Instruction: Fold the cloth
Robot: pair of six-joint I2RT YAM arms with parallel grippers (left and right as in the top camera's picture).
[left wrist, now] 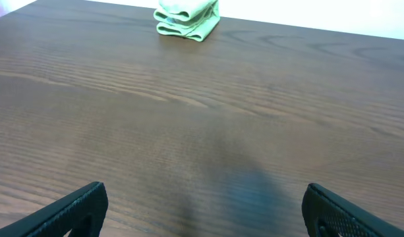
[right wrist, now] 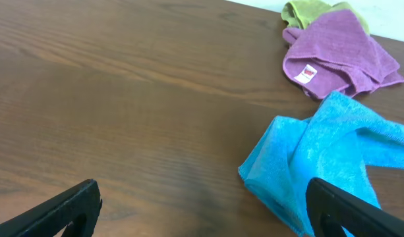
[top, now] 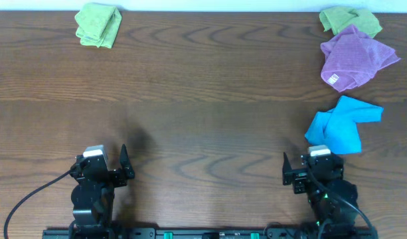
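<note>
Overhead looked straight down from high up, whole tabletop in frame, far edge at top. My left wrist view sat low and close over the tabletop, facing the far edge; shared the folded green cloth with overhead. My right wrist view, equally low, shared the blue cloth and purple cloth.

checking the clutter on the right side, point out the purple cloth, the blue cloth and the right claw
purple cloth [top: 356, 56], overhead view, middle of its top layer
blue cloth [top: 339, 126], overhead view, centre of the bunched part
right claw [right wrist: 202, 191], right wrist view, midway between its open fingertips
</note>
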